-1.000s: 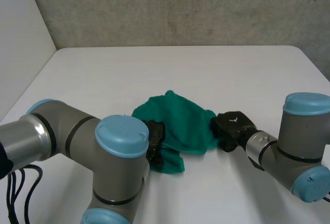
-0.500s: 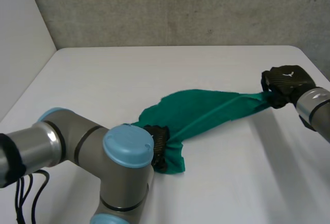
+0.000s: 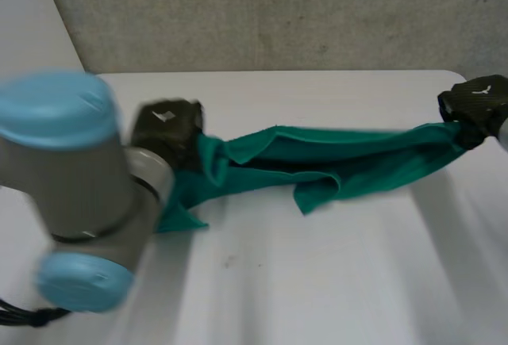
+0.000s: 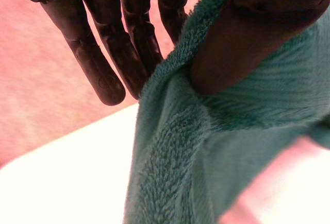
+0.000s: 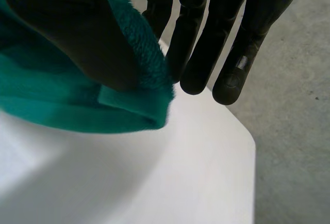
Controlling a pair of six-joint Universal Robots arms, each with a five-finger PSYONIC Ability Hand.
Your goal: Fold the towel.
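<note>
The green towel [image 3: 333, 159] hangs stretched in the air between my two hands, above the white table [image 3: 317, 281]. My left hand [image 3: 168, 132] grips its left end; in the left wrist view the thumb [image 4: 242, 33] pinches the green towel [image 4: 206, 147] against the fingers [image 4: 103, 64]. My right hand [image 3: 475, 107] holds the right end near the table's right edge; in the right wrist view its thumb [image 5: 77, 33] presses the green towel [image 5: 62, 100] against the fingers [image 5: 201, 44]. A loose fold sags from the towel's middle toward the table.
The grey left arm [image 3: 71, 178] with its light-blue caps stands large in the near left of the head view. A grey wall [image 3: 278, 12] rises behind the table's far edge. The table's corner [image 5: 242, 147] lies beyond my right hand.
Both hands have risen and moved apart, the left to the far left, the right further right. The towel has left the table and is pulled out long between them.
</note>
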